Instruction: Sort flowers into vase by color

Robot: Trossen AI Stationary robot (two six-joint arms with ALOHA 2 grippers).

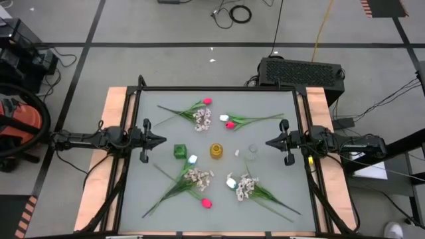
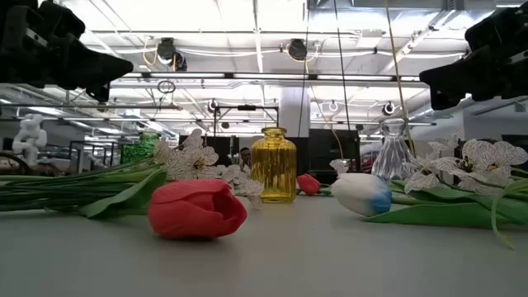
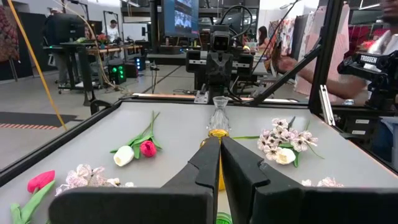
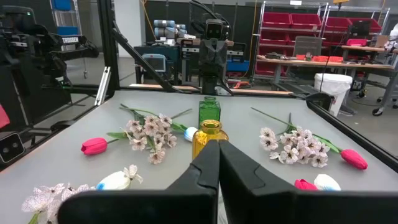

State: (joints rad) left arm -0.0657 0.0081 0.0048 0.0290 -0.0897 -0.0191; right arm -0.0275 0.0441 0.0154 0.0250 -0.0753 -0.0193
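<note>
Flowers lie loose on the grey table [image 1: 279, 106], none in a vase. They sit in four clusters around a central row of three vases.

Far left cluster: pink-red tulip [image 1: 207, 101] with a pale blossom spray [image 1: 202, 118] just near of it, green stems running left. Far right cluster: a white tulip [image 1: 224, 118] and a second pink-red tulip [image 1: 230, 125] touching side by side, stems pointing right.

Near left cluster: white tulip [image 1: 192, 159], blossom spray [image 1: 198, 176] and a pink-red tulip [image 1: 206, 203] at the near edge; long stems fan toward the near left. Near right cluster: white tulip [image 1: 231, 182] beside a blossom spray [image 1: 244, 187], stems trailing near right.

Vases, left to right: green vase [image 1: 179, 151], amber vase [image 1: 216, 151], clear glass vase [image 1: 252, 152]. All upright, apart from one another, all without flowers.

Left gripper [image 1: 161, 140] is at the table's left side, raised above the surface, level with the vase row; fingers clenched together, grasping nothing. Right gripper [image 1: 269, 143] is at the right side, also raised, facing it; fingers likewise pressed together on nothing.
</note>
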